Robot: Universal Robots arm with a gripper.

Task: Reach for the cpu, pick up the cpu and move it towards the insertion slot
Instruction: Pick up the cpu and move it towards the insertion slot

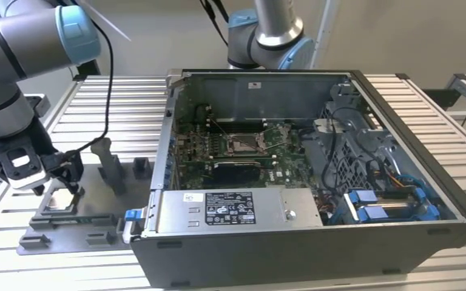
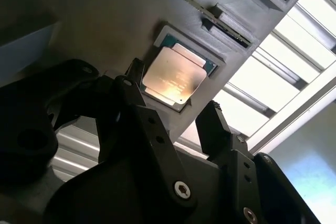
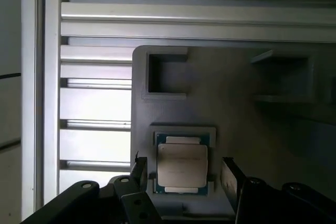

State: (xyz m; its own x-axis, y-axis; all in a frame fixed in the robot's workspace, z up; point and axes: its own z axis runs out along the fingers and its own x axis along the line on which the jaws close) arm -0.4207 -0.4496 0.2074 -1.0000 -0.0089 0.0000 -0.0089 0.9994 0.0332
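While the pincer [image 3: 184, 174] stands spread and holds nothing, its fingers [image 3: 139, 171] flank the cpu [image 3: 182, 163] on two opposite sides, clear of its edges as far as both wrist views show. The cpu lies flat just beyond the fingertips, centred in their gap, in a square recess of the grey fixture [image 3: 236, 103] on the slatted bench [image 3: 94, 145]. Well apart, inside the open case [image 1: 298, 248], sits the insertion slot [image 1: 241, 142].
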